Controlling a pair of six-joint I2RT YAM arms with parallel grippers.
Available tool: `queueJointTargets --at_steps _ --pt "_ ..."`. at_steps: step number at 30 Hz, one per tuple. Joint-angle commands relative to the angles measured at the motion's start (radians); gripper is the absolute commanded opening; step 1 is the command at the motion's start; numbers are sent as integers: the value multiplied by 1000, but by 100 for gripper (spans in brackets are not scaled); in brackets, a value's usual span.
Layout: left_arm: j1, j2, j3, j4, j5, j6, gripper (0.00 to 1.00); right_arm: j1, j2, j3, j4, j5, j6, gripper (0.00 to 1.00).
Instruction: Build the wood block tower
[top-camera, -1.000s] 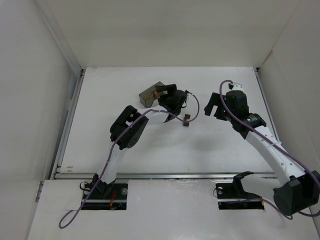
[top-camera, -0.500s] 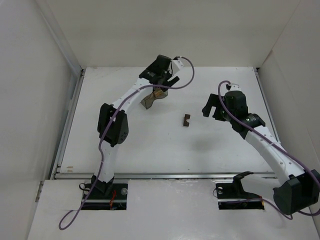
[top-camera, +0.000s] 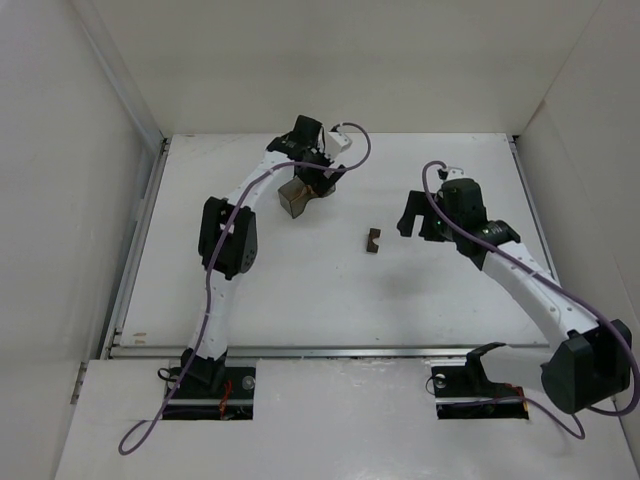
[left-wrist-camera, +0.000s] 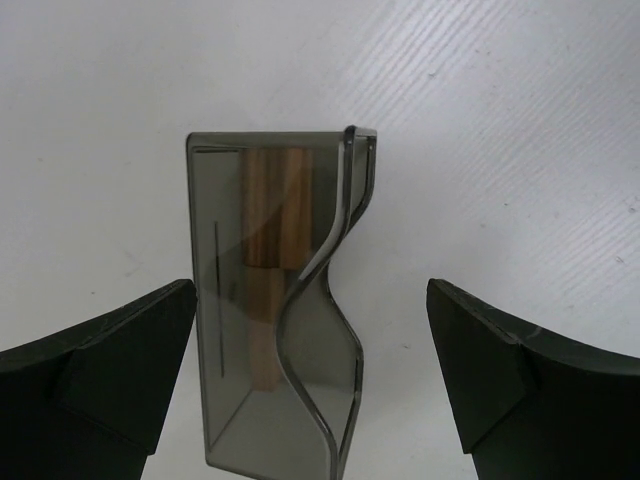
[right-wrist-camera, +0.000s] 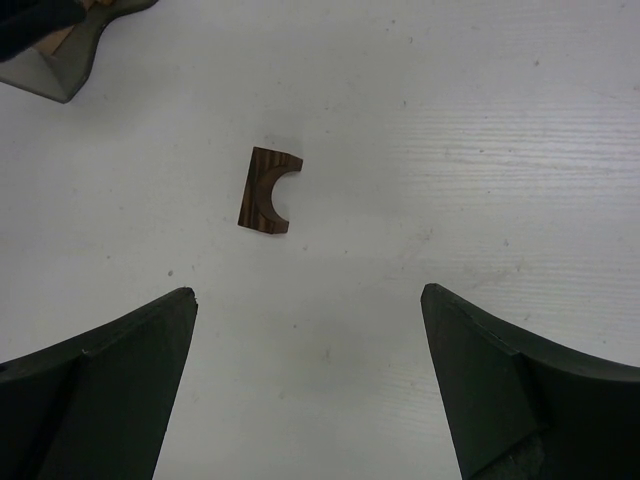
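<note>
**Both grippers open; one dark block on the table, tan blocks in the bin**

Top view. The left arm reaches to the far side of the white table (top-camera: 300, 300). The left gripper (top-camera: 320, 170) hangs over a grey see-through bin (top-camera: 295, 197) at the far centre-left. A single dark block (top-camera: 373, 240) lies flat on the table near the middle, well apart from the bin and to its right. The right gripper (top-camera: 412, 220) is just to the right of that block and does not touch it. Jaw spacing is hard to read from this height.

Left wrist view. The left gripper (left-wrist-camera: 310, 300) has its jaws set wide apart and holds nothing. The bin (left-wrist-camera: 275, 400) shows between them with its wavy-edged open side facing right. Tan blocks are seen through the bin's wall, inside it. There is bare table between the bin and the right finger. The left fingertip lines up with the bin's edge, and contact there cannot be determined.

Right wrist view. The right gripper (right-wrist-camera: 308, 300) has its jaws spread wide and is empty. The dark block (right-wrist-camera: 270, 190) lies ahead of the fingers on the table, striped in grain, with a half-round notch cut into its right side. A corner of the bin (right-wrist-camera: 60, 60) shows at upper left.
</note>
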Motion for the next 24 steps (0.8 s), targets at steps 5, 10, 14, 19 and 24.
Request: queueJointTargets --at_steps 5,10,14,19,24 --pt "46 7 36 -26 33 -16 96 18 56 48 58 -31 -22 100" --pt "46 27 36 -15 13 2 94 18 104 68 58 -43 -31 100" --pt "55 27 36 5 13 2 88 28 122 88 58 -43 -41 100" --pt "73 45 36 5 13 2 83 37 133 97 58 -43 -41 100" --pt "73 65 36 5 13 11 56 37 151 107 58 -43 -41 100"
